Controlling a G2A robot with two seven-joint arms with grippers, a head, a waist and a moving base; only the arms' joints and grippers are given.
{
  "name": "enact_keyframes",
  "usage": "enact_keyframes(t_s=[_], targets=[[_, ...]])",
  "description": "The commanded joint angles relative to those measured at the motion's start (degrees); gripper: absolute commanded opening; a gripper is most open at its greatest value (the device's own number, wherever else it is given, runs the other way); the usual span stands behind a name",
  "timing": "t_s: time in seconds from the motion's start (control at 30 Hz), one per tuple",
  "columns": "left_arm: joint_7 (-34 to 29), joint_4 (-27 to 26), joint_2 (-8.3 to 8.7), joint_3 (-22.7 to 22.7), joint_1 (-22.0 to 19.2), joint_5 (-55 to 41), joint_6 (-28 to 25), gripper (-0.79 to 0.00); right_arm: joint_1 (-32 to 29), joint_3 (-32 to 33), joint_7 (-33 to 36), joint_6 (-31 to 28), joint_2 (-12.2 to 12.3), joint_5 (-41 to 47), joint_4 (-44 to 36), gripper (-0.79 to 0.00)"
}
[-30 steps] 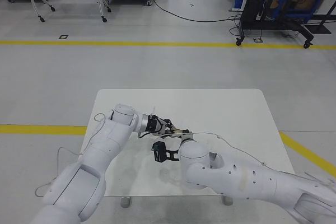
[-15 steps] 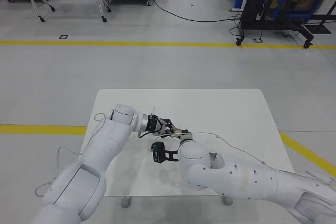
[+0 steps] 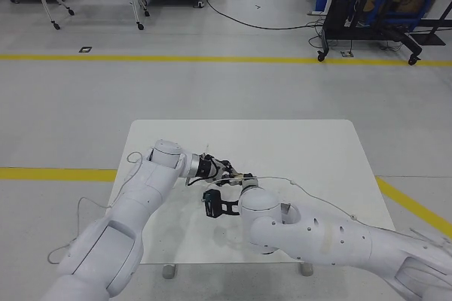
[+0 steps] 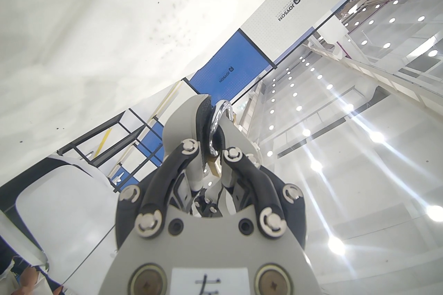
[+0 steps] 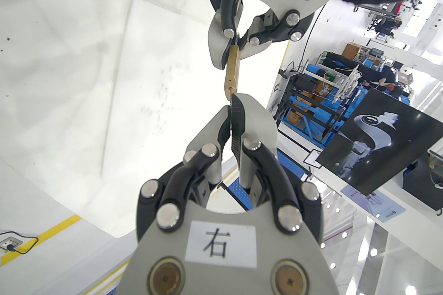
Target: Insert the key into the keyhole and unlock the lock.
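1. The left jaws clamp the lock [image 5: 231, 71] by its shackle [image 4: 215, 127], aloft over the worktop [image 3: 309, 143]; the right jaws pinch nearly shut at its free end, presumably on the key.
2. An off-axis twist could swing the shackle-hung lock; the key might then slip or bind.

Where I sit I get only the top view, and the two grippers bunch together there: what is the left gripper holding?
Observer: The left gripper is shut on the lock's silver shackle.
Operator: And the rest of the lock?
Observer: The brass lock body spans the gap between the two grippers, edge-on to the right wrist camera.
Operator: Is the key in?
Observer: The right gripper is shut at the body's other end on a narrow brass stub, likely the key; how deep it sits I cannot tell.
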Motion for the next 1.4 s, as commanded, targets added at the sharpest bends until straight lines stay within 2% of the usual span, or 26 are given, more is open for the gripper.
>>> enact_keyframes(t_s=[0.0, 0.5, 1.0, 1.03, 1.07, 1.13, 1.17, 1.23, 1.37], targets=[[-0.26, 0.00, 0.00, 0.04, -0.03, 0.09, -0.08, -0.785, -0.06, 0.31, -0.77, -0.77, 0.02, 0.08, -0.37, -0.785], [-2.42, -0.22, -0.07, 0.36, 0.01, 0.59, -0.77, -0.785, -1.49, 1.45, -2.35, -2.35, 0.84, -1.43, -0.53, -0.785], [-3.29, -0.18, -0.10, 0.43, 0.02, 0.81, -1.55, -0.785, -1.59, 3.11, -3.35, -3.35, -0.17, 0.78, 2.30, -0.785], [-3.25, -0.15, -0.10, 0.39, 0.01, 0.75, -1.56, -0.785, -1.73, 3.43, -3.26, -3.26, -0.18, 0.85, 2.08, -0.576], [-3.25, -0.13, -0.10, 0.38, 0.00, 0.76, -1.57, -0.785, -1.88, 3.77, -3.17, -3.17, -0.17, 0.84, 1.82, -0.437], [-3.08, -0.09, -0.09, 0.32, -0.03, 0.73, -1.60, -0.785, -2.24, 4.29, -3.08, -3.08, -0.09, 0.54, 1.32, -0.397], [-3.02, -0.04, -0.09, 0.27, -0.03, 0.65, -1.56, -0.785, -2.44, 4.57, -3.01, -3.01, -0.03, 0.34, 1.06, -0.289], [-2.87, 0.01, -0.08, 0.21, -0.08, 0.61, -1.48, -0.785, -2.95, 5.16, -2.90, -2.90, 0.12, 0.00, 0.39, -0.256], [-2.76, 0.05, -0.07, 0.11, -0.08, 0.54, -1.50, -0.785, -4.38, 7.27, -2.91, -2.86, 0.67, -0.13, -2.17, -0.271]])
